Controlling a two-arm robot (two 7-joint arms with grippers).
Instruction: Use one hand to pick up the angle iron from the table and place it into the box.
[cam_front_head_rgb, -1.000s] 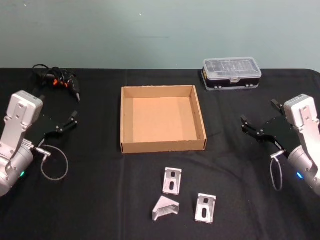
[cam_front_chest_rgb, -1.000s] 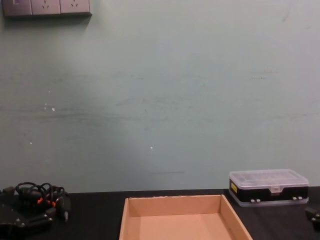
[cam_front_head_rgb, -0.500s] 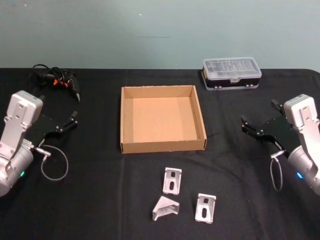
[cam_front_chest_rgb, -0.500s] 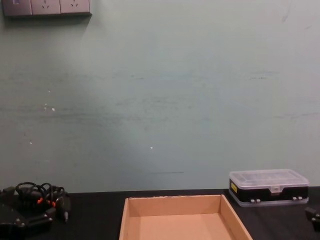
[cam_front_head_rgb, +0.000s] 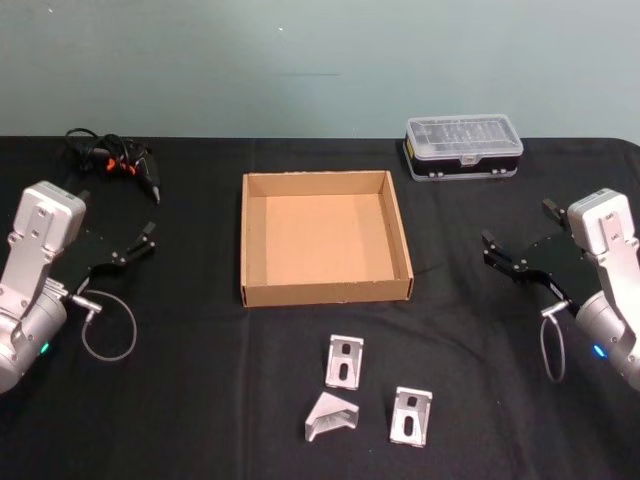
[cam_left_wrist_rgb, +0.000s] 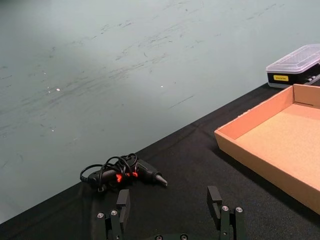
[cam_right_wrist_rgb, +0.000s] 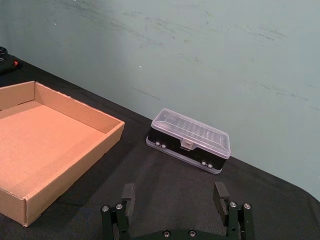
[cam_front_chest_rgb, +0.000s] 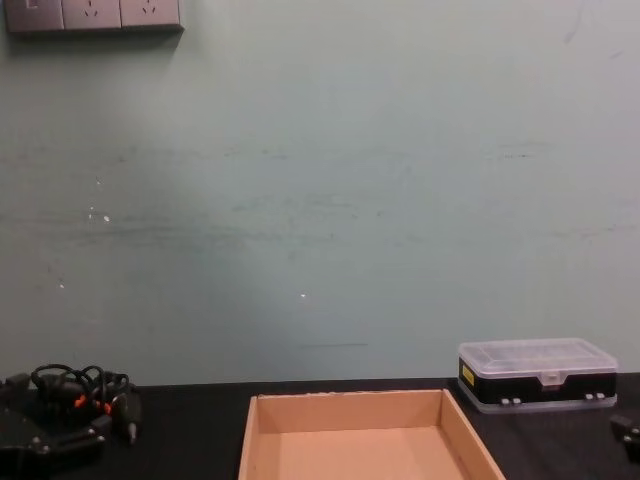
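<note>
angle irons: we count three silver ones loose on the table (cam_front_head_rgb: 200, 400), none picked up yet. The back angle iron (cam_front_head_rgb: 344, 361) sits nearest the box, the left angle iron (cam_front_head_rgb: 330, 416) lies tipped over just beside it, and the right angle iron (cam_front_head_rgb: 411, 416) is near both, over on our right arm's side
box: the cardboard box (cam_front_head_rgb: 325, 292) is just behind them, open on top, and we see nothing inside
right gripper: the right gripper (cam_front_head_rgb: 518, 224) hovers out to the right of the box, well apart from the irons. Its fingers (cam_right_wrist_rgb: 128, 192) are spread wide with nothing between them
left gripper: the left gripper (cam_front_head_rgb: 118, 215) is in much the same pose on the other side, with its fingers (cam_left_wrist_rgb: 122, 199) apart too and empty
other stuff: a clear-lidded plastic case (cam_front_head_rgb: 463, 145) sits past the box's far right corner and a corded tool (cam_front_head_rgb: 110, 160) at the far left, neither part of the job as far as we can tell
progress: basically nothing done, we reckon
left to do: pick one arm, reach down to an iron, close on it, lift it over the near wall and let go inside. Either arm looks about equally placed to us, maybe the right for the right-hand iron
</note>
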